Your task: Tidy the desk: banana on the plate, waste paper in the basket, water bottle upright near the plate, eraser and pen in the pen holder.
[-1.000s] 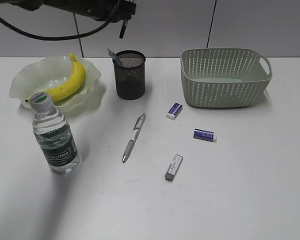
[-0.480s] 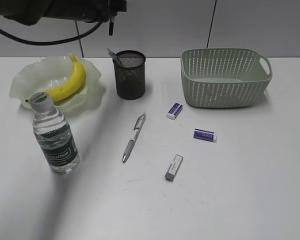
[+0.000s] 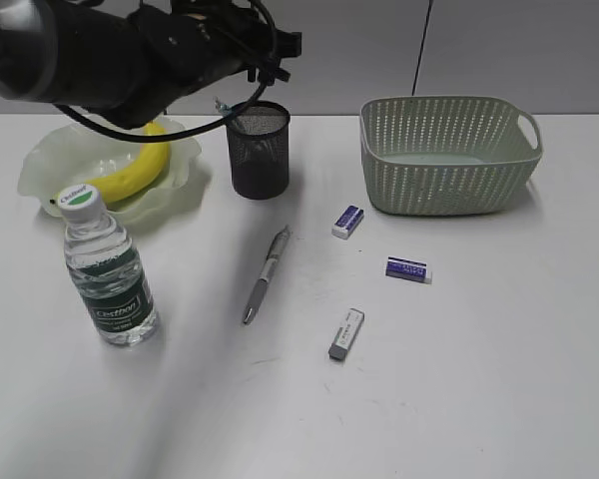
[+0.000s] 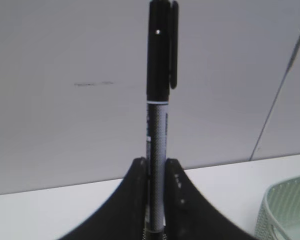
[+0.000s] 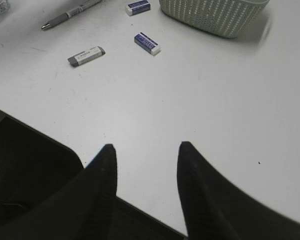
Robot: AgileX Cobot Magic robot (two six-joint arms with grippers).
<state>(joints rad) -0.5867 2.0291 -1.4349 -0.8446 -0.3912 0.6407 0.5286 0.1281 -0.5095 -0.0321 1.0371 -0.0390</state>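
Left gripper (image 4: 155, 200) pinching black marker (image 4: 159, 100) upright above pen holder (image 3: 260, 150); right gripper (image 5: 146, 155) hanging spread, empty, over desk (image 5: 215, 110); silver pen (image 3: 267, 272) and 3 erasers (image 3: 348, 221) lying loose.

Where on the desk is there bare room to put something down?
The whole near strip of the desk, in front of the water bottle and the grey eraser, is bare, as is the right side below the basket. It is crowded between the silver pen, the erasers and the pen holder.
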